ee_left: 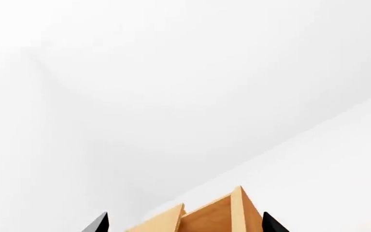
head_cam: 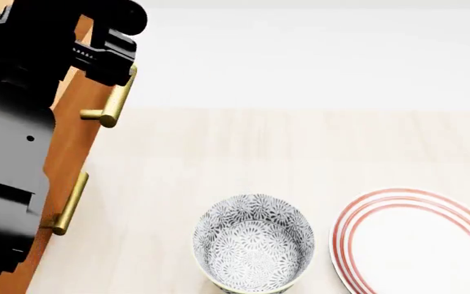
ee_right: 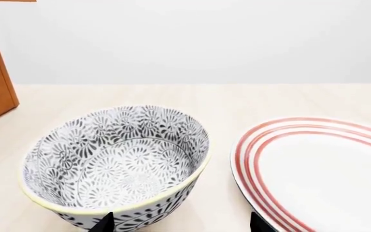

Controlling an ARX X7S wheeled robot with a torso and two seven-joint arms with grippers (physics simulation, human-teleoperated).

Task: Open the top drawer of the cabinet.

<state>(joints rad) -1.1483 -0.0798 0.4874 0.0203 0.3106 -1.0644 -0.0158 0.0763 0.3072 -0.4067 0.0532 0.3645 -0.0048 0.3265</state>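
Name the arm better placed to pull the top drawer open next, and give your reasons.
Left. In the head view the left gripper is at the top drawer's brass handle on the cabinet. The right gripper hovers by the patterned bowl and red-rimmed plate, away from the drawers.

The head view looks steeply down on the cabinet (head_cam: 71,141), bowl (head_cam: 254,241) and plate (head_cam: 418,242). The right wrist view faces bowl and plate close and low; the left wrist view mostly faces blank wall.

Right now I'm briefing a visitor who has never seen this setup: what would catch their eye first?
Probably the patterned bowl on the table, beside the red-ringed plate to its right. Then the black left arm looming over the orange-brown cabinet with its brass handles, at the head view's left.
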